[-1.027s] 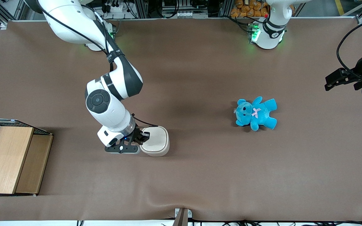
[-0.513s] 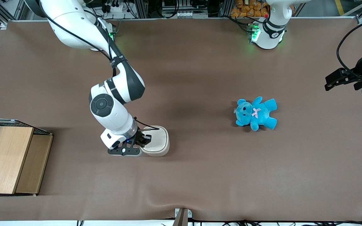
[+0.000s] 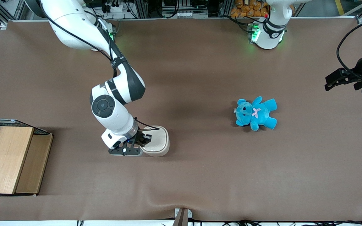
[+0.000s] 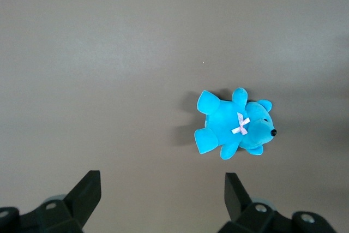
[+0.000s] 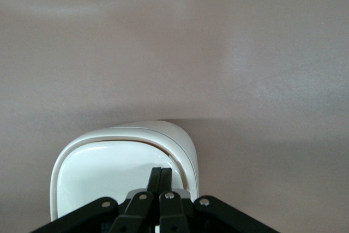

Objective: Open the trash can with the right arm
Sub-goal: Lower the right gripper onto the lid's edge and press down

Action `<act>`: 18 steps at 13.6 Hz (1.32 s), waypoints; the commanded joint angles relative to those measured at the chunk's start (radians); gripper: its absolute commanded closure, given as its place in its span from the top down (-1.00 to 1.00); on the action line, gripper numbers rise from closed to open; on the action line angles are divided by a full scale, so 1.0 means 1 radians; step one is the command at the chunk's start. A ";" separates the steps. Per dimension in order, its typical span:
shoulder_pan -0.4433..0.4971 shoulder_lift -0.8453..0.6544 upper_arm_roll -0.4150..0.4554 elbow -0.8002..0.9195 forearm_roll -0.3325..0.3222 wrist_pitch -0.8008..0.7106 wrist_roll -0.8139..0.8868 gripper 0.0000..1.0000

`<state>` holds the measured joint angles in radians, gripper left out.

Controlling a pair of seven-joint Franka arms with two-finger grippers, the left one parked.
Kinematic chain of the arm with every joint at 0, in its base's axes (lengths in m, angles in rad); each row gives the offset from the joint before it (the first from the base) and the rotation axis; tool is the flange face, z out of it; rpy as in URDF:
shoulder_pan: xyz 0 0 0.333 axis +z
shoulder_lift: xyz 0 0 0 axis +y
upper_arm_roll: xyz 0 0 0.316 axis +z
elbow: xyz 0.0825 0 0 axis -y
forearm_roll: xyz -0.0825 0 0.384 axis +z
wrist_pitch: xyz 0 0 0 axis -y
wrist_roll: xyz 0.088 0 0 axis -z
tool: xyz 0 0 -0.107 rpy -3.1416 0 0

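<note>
The cream-white trash can stands on the brown table nearer the working arm's end. Its smooth lid is down, with a thin brownish gap showing along one rim. My right arm reaches down to it. My gripper is shut, its two black fingers pressed together with nothing between them. The tips rest on the lid at its edge toward the working arm's end. The gripper body hides that edge of the can in the front view.
A blue teddy lies on the table toward the parked arm's end; it also shows in the left wrist view. A wooden box with wire mesh stands at the working arm's end of the table.
My right arm has shifted only slightly, keeping the shut fingers over the lid. The can and the teddy have not moved.
</note>
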<state>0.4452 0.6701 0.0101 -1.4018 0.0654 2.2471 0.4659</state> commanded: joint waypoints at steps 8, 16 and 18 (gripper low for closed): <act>0.024 0.025 -0.012 -0.016 -0.016 0.032 0.025 -1.00; 0.024 0.026 -0.012 -0.028 -0.033 0.043 0.028 -1.00; 0.023 0.023 -0.010 -0.016 -0.029 0.031 0.026 -1.00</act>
<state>0.4539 0.6819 0.0095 -1.4131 0.0532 2.2637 0.4676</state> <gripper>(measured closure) 0.991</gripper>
